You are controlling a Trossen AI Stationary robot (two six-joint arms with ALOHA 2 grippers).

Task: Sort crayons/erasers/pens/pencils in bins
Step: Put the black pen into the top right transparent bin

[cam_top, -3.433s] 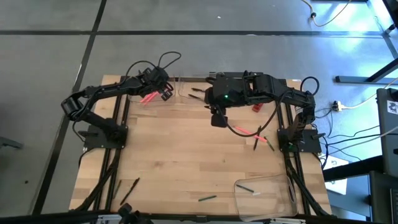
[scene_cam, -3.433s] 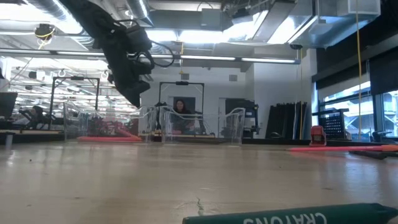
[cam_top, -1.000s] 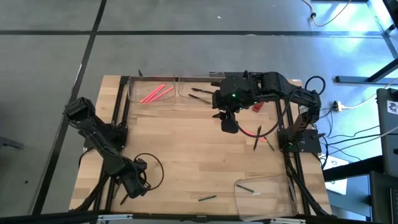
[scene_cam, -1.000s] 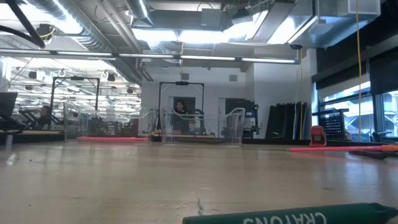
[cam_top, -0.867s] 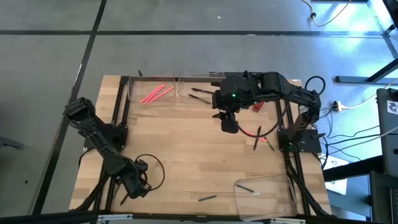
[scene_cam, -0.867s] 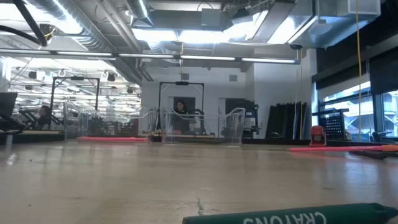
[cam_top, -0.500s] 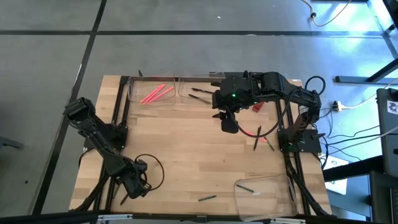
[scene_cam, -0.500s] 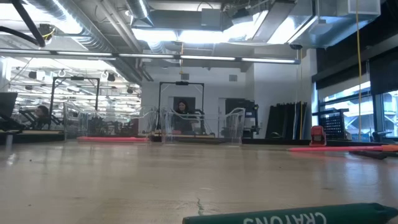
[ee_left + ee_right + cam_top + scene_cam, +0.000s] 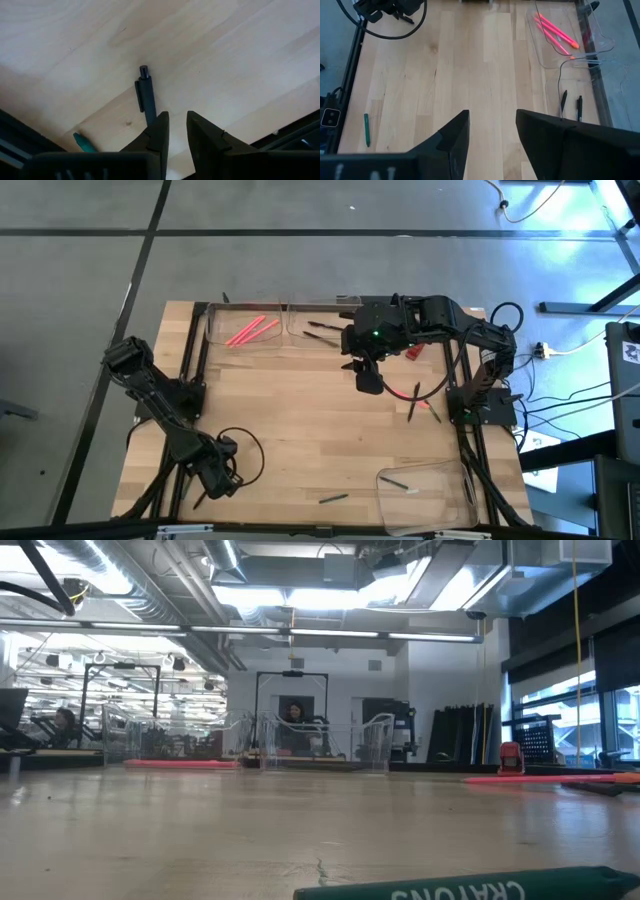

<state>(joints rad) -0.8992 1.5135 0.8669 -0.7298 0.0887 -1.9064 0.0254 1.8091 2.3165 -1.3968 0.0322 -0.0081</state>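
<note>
My left gripper point(image 9: 215, 478) is low over the table's near left corner, its fingers a narrow gap apart point(image 9: 177, 125). A dark blue-grey pen point(image 9: 146, 95) lies on the wood, one end hidden behind one fingertip point(image 9: 159, 127). A green crayon point(image 9: 85, 144) lies beside it. My right gripper point(image 9: 366, 380) hangs open and empty point(image 9: 491, 117) above the table's far middle. A far-left clear bin point(image 9: 245, 330) holds pink sticks. The bin next to it point(image 9: 318, 330) holds black pens. A third bin point(image 9: 425, 490) at the near right holds two sticks. My left gripper has one fingertip point(image 9: 159, 127) over the pen's hidden end point(image 9: 150, 116); the pen lies flat beside that finger, not in the gap. I cannot tell whether the finger touches it.
A pink stick point(image 9: 395, 390) and dark and green sticks point(image 9: 418, 410) lie right of my right gripper. A green crayon point(image 9: 334, 499) lies near the front edge, also large in the low view point(image 9: 460, 888). Bare wood fills the middle.
Both arms have kept still over the last second. About three seconds ago my left gripper was at the far-left bin with the pink sticks; it has since swung to the near left corner and gone down. My right gripper has shifted slightly toward the right and near edges.
</note>
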